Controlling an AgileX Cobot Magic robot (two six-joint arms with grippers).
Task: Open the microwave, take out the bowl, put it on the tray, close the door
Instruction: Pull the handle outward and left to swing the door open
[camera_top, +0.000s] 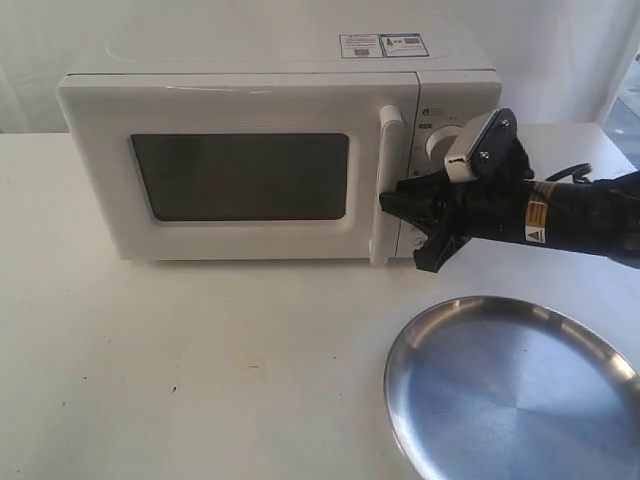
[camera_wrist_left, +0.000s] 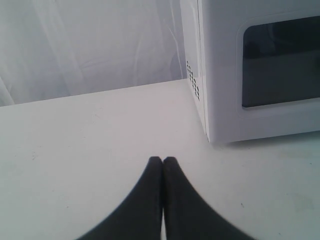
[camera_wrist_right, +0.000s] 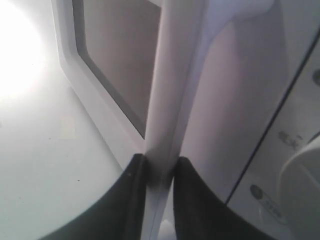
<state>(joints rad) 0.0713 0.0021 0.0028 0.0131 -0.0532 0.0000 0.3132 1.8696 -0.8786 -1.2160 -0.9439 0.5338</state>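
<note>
Far left: left gripper (camera_wrist_left: 162, 164), black fingers pressed tip to tip with nothing between them, over the white table (camera_top: 200, 360), near the left front corner of the white boxy microwave (camera_top: 260, 90). Microwave sits at the back of the table, stickers on top. Its white door with dark window (camera_top: 240, 176) is flush shut; nothing can be made out through the glass. Right gripper (camera_wrist_right: 159, 170): black jaws narrowed onto the vertical white bar handle (camera_top: 389, 140), low down, one finger touching each side. Front right: round shiny silver metal tray (camera_top: 470, 400), flat on the table, apart from the microwave
</note>
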